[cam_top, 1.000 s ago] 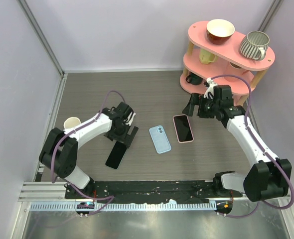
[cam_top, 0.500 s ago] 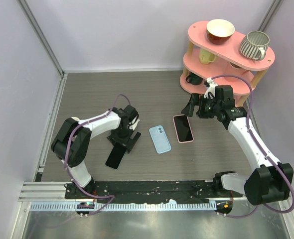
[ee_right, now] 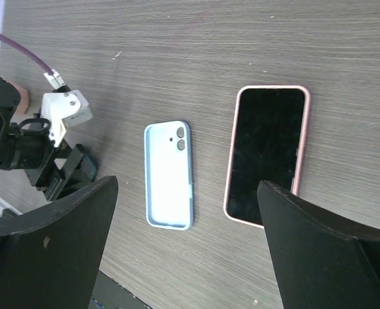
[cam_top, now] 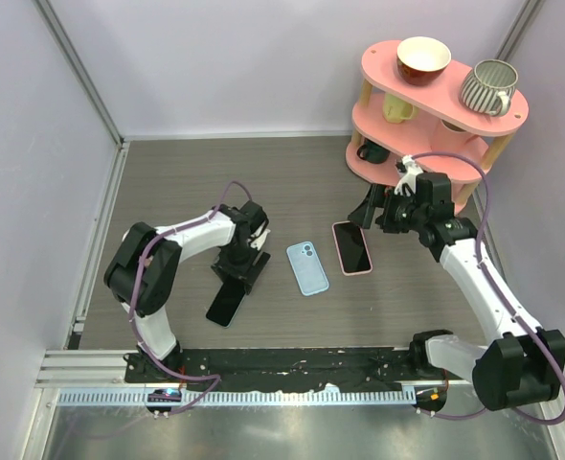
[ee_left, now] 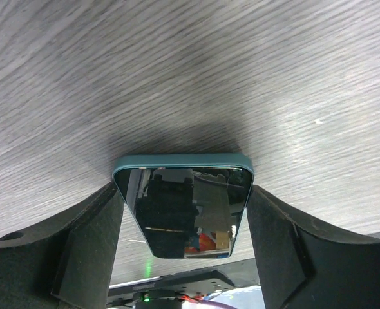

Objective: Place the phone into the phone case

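Observation:
A dark-screened phone with a teal rim [cam_top: 227, 303] lies flat on the table, near left. My left gripper [cam_top: 244, 270] straddles its far end. In the left wrist view the phone [ee_left: 183, 212] fills the gap of the gripper [ee_left: 183, 192], with a finger tight against each long edge. An empty light-blue phone case [cam_top: 307, 267] lies open side up at the table's middle and shows in the right wrist view [ee_right: 169, 175]. My right gripper [cam_top: 370, 209] hovers open and empty above the table [ee_right: 189, 187].
A second phone in a pink case [cam_top: 352, 247] lies just right of the blue case, also in the right wrist view [ee_right: 267, 154]. A pink three-tier shelf [cam_top: 436, 77] with a bowl and mugs stands at the back right. Pale lavender walls enclose the table.
My left gripper has moved toward the near edge and lowered over the phone's far end; the phone shifted slightly. My right gripper has drawn back a little to the right.

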Available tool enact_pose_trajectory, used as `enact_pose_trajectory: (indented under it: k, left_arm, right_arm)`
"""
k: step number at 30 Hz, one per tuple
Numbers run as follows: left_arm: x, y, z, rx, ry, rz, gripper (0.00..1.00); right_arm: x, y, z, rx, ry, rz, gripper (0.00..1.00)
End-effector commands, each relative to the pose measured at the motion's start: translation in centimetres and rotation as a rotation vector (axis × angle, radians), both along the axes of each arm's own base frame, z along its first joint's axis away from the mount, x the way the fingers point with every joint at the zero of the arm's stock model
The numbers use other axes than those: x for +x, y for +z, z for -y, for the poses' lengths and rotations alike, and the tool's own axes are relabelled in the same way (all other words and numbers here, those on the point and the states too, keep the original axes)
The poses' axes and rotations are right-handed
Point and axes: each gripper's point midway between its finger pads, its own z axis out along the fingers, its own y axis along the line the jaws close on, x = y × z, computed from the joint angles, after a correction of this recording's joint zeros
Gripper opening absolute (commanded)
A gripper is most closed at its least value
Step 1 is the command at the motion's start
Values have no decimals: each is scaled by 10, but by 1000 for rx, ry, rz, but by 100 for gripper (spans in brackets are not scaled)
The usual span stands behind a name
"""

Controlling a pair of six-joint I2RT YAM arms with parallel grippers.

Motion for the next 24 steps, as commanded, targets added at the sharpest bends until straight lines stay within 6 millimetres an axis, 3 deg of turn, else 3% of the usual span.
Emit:
enact_pose_trajectory:
  k: [1, 2, 6, 7, 9, 10, 11, 12, 13, 14, 19, 20, 24]
  left_arm:
    - [7, 10, 38, -163, 54, -16, 67]
    - [9, 13, 43, -190, 63, -15, 66]
    - [15, 12, 64, -304, 123, -46, 58]
    - [17, 13, 67, -312, 147, -47, 57]
    - [20, 12, 71, -339, 166, -60, 56]
    - [21, 12, 73, -356, 176, -64, 55]
    - [20, 13, 76, -376, 195, -76, 54]
    - [25, 14, 77, -395, 210, -65, 52]
    - [24, 13, 77, -404, 223, -69, 51]
    - [25, 15, 83, -449, 239, -81, 50]
    - [27, 14, 84, -493, 275, -102, 49]
    - [28, 15, 86, -509, 273, -98, 48]
    - [27, 17, 88, -541, 299, -106, 46]
  right_arm:
    - [-3, 15, -28, 180, 24, 60, 93]
    - [-9, 2, -33, 211, 23, 26, 91]
    - [-25, -4, -81, 270, 98, 53, 89]
    - [-42, -13, -105, 251, 164, 29, 89]
    - [-52, -26, -125, 222, 183, 17, 86]
    - [-70, -41, -144, 224, 223, -26, 85]
    - [-74, -41, -155, 254, 234, -12, 84]
    - [-77, -47, -159, 264, 223, -19, 82]
    - [-93, -64, -169, 278, 225, -83, 81]
    - [-92, -58, -177, 321, 223, -51, 81]
    - [-111, -82, -207, 327, 222, -96, 79]
    - [-120, -94, -215, 304, 244, -124, 79]
    - [-126, -114, -226, 279, 216, -165, 77]
